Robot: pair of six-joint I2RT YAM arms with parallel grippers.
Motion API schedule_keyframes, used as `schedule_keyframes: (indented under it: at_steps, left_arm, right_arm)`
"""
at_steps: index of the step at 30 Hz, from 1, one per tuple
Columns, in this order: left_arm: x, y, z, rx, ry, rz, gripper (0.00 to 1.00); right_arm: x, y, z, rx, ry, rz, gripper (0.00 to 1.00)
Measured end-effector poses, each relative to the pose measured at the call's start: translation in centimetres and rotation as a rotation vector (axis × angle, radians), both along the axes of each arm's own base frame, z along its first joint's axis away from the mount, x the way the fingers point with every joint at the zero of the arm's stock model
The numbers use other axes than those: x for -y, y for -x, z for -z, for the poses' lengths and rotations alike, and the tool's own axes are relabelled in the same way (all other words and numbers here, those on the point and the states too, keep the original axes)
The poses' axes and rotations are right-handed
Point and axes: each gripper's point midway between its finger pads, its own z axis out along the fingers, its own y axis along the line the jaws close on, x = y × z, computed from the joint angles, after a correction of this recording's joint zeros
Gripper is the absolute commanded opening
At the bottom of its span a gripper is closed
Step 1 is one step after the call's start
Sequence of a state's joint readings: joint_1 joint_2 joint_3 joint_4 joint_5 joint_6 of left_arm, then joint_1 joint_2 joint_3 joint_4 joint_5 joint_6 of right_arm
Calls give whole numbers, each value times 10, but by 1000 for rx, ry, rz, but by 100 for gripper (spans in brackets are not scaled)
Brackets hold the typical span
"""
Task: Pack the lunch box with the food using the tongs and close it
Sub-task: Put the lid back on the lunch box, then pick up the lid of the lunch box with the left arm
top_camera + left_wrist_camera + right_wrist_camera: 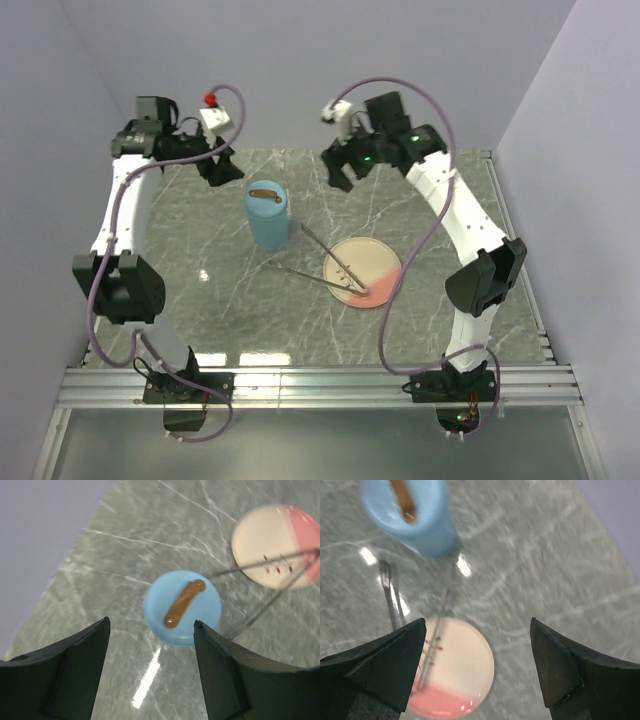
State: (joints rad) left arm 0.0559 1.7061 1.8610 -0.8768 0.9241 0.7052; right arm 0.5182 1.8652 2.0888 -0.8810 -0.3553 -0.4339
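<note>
The main risk sits with the lunch box (267,215). It is tall and narrow, and stands on the worktop (190,250) below the left gripper (151,622) and slightly ahead of it. A descent that comes in off-centre could catch the rim and tip it over. Its lid (182,607) is on, strap up, but no view shows whether it is pressed home all round, so a lift by the strap might pull it loose.

The tongs (322,262) are a second hazard. They lie under and ahead of the right gripper (477,621), their joined end on the plate (380,262) and their tips on the worktop towards the box. An arm sweeping low could flick them into the box or drag the plate.

No food shows on the plate or the worktop, only small red marks too fine to read, so the packing looks done, though the closed lid hides what is inside.

Both grippers hang high above the worktop with jaws spread wide — each is empty and touches nothing.
</note>
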Motion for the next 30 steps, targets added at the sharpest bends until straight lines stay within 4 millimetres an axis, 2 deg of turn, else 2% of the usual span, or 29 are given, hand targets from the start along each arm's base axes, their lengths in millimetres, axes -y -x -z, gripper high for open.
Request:
schedule_keyframes:
  at_steps: [2, 5, 8, 12, 18, 24, 30]
  left_arm:
    - [17, 0, 23, -16, -33, 92, 72]
    - [25, -8, 47, -26, -72, 169, 68]
    - [30, -23, 61, 4, -127, 235, 65]
    - [44, -21, 81, 17, -200, 317, 61]
    - [61, -9, 90, 34, -257, 407, 58]
    - [63, -8, 101, 2, -278, 441, 57]
    - [63, -7, 103, -6, -278, 444, 56]
  right_arm:
    - [31, -10, 11, -69, 5, 53, 92]
    - [74, -15, 28, -175, 14, 124, 93]
    - [95, -8, 42, -250, 25, 149, 93]
    - [99, 7, 56, -310, 59, 135, 93]
    - [102, 15, 59, -337, 78, 120, 93]
    - [103, 16, 60, -337, 85, 114, 93]
    - [104, 17, 60, -341, 86, 114, 93]
